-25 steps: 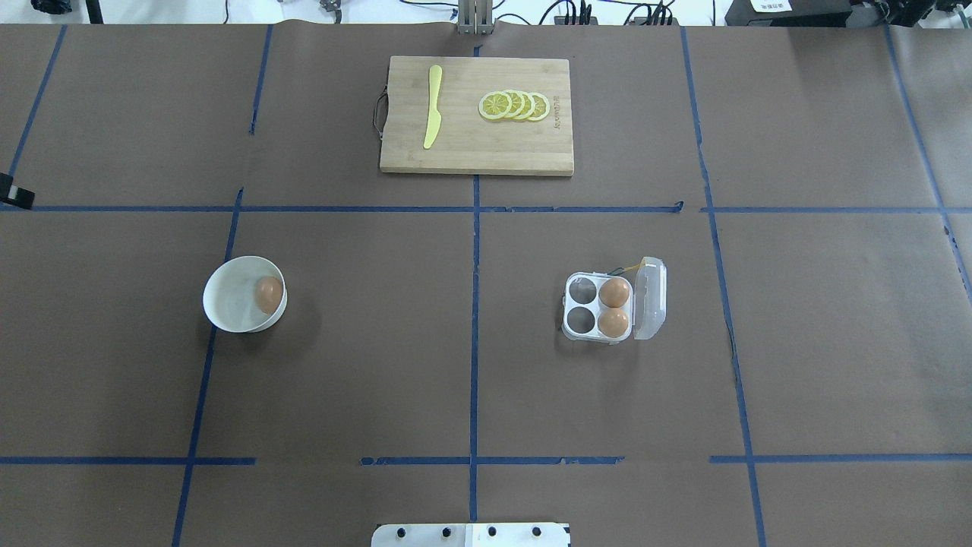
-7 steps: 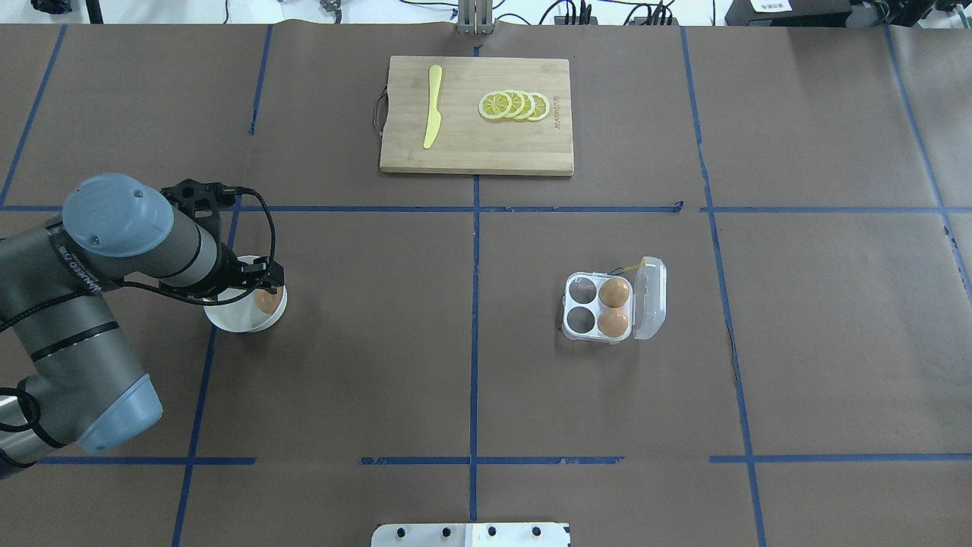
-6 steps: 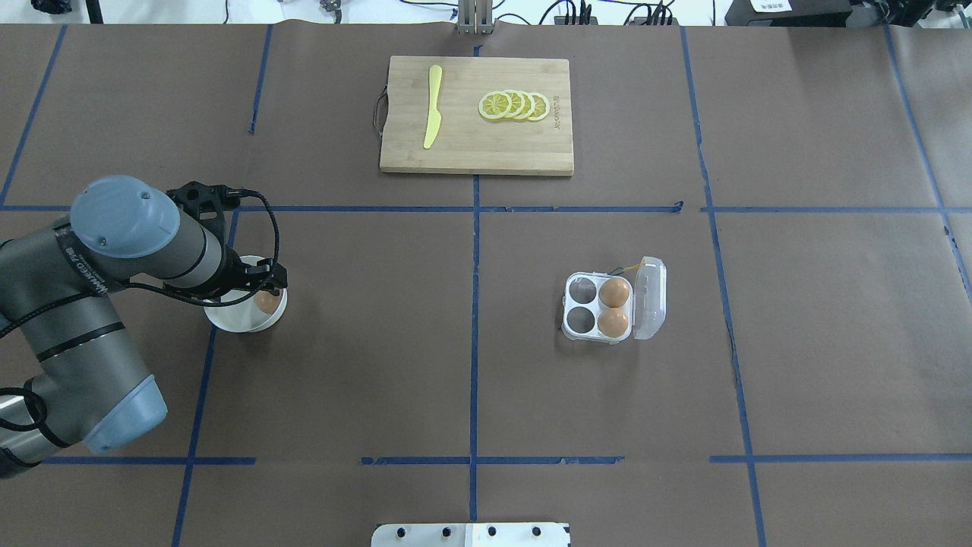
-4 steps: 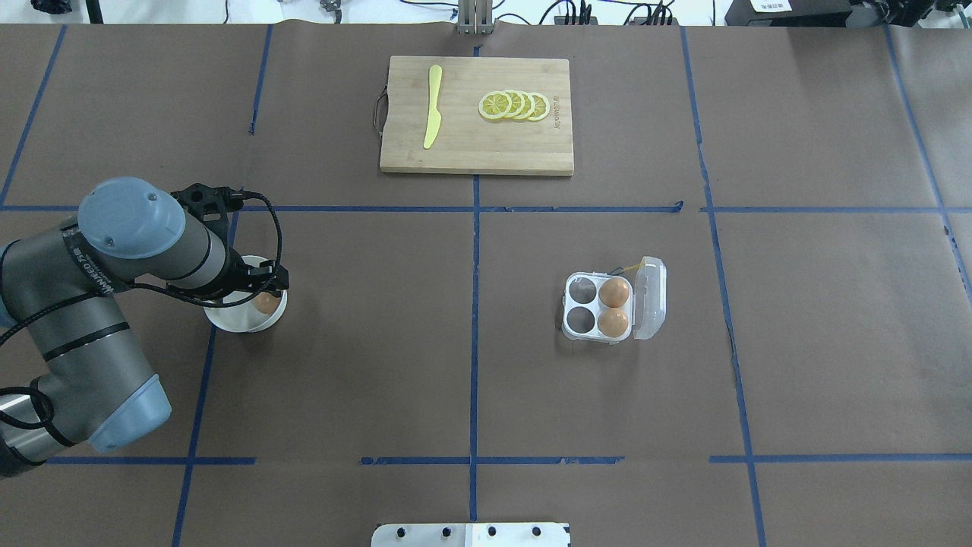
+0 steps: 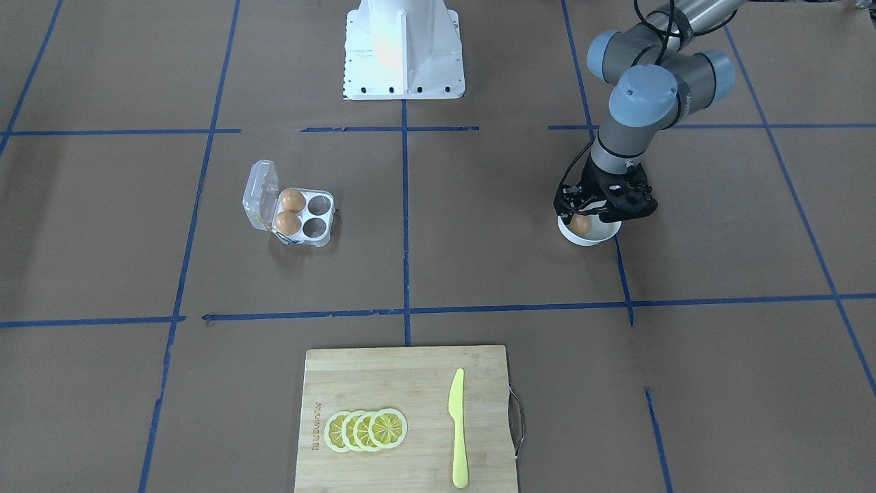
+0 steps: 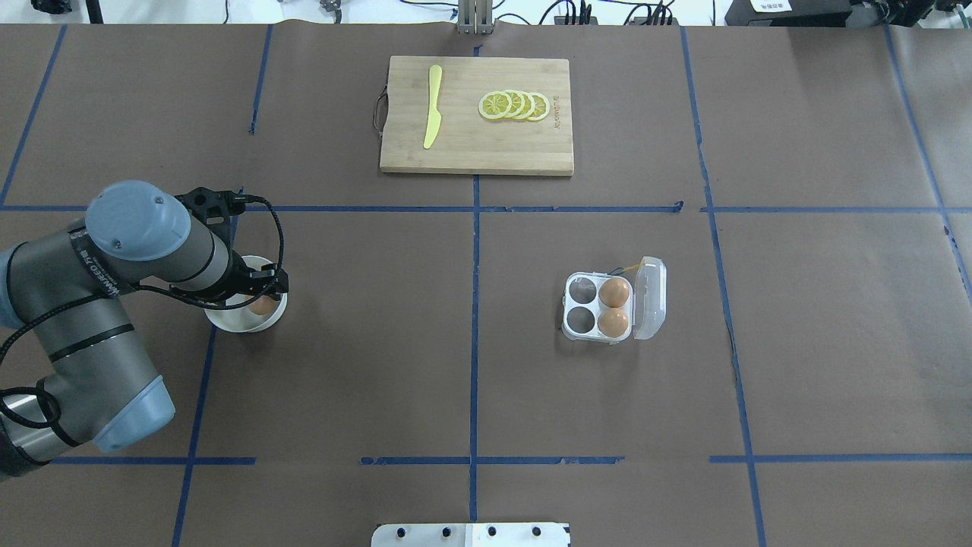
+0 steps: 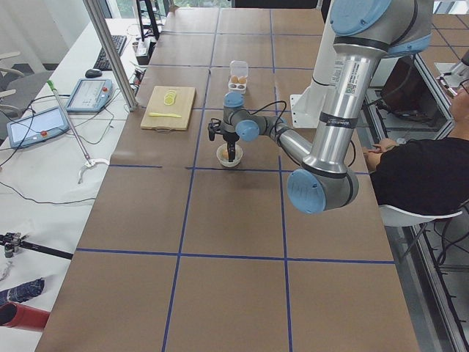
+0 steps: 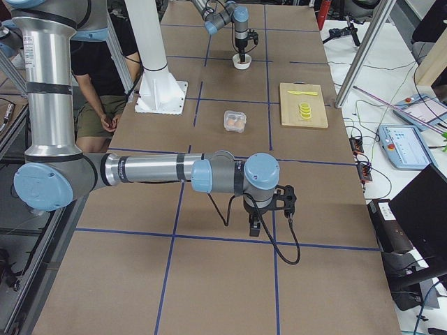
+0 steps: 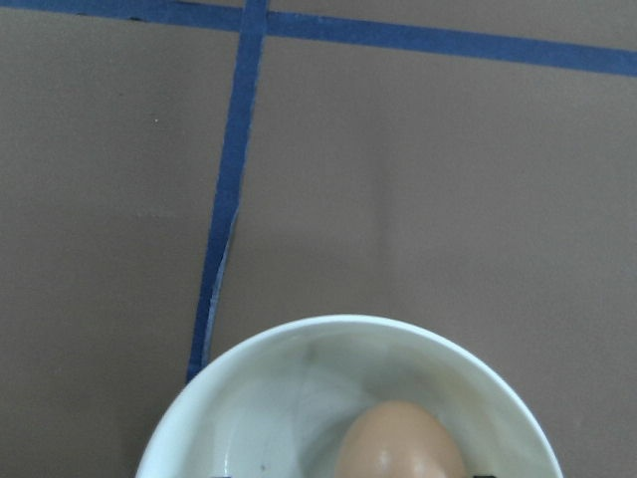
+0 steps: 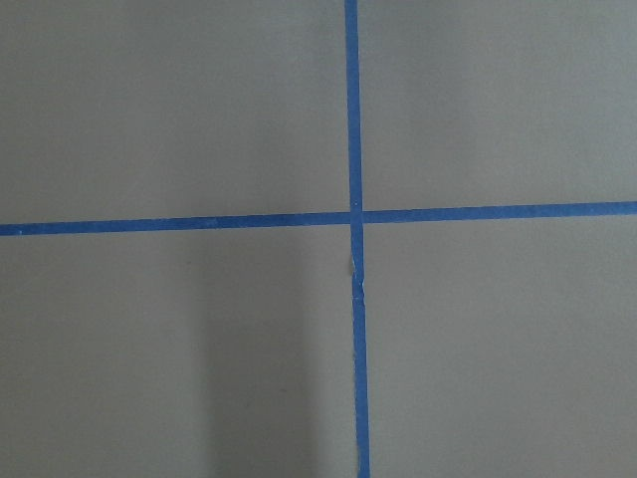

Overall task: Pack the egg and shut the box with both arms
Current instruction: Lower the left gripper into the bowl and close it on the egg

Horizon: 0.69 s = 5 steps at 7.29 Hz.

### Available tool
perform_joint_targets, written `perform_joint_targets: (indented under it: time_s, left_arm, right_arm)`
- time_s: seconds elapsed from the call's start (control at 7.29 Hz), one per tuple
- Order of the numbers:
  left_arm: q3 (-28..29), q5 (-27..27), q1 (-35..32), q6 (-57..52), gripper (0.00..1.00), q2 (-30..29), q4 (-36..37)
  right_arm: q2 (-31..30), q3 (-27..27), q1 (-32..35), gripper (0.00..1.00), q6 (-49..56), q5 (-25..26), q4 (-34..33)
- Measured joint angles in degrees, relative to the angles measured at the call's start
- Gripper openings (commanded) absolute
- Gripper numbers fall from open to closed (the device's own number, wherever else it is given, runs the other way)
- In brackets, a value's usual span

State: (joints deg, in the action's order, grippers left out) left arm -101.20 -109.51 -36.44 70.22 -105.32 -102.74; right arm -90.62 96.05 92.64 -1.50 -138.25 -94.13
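Two eggs (image 6: 614, 292) in box (image 6: 569, 308) (lid (image 6: 651, 298) open); one egg (image 6: 262, 305) in bowl (image 6: 235, 325), left gripper (image 5: 602, 211) spread wide above.

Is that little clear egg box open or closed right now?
Open. The box has its lid swung back to one side, and two eggs sit uncovered; two cups are empty.

A robotics lab: two industrial arms (image 7: 344, 110) on a white pedestal (image 5: 404, 48) work at a long table (image 6: 835, 342) papered brown and gridded with blue tape (image 6: 474, 342). Aluminium posts (image 7: 110, 51), teach pendants (image 7: 33, 125) on side benches (image 7: 44, 169), cables (image 6: 577, 14) and a seated person (image 7: 421, 172) surround it.
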Motion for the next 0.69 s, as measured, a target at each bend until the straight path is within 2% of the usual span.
perform_joint_targets:
  time_s: [0.41,0.69]
  left_arm:
    - [0.6,0.0,0.14,0.0,0.71,-0.45,0.0]
    - [0.79,0.06,0.14,0.0,0.68,-0.68,0.0]
  right_arm:
    - [0.0,-0.03,0.0,1.0,0.0,0.0,0.0]
    - [0.0,-0.03,0.0,1.0,-0.06,-0.02,-0.01]
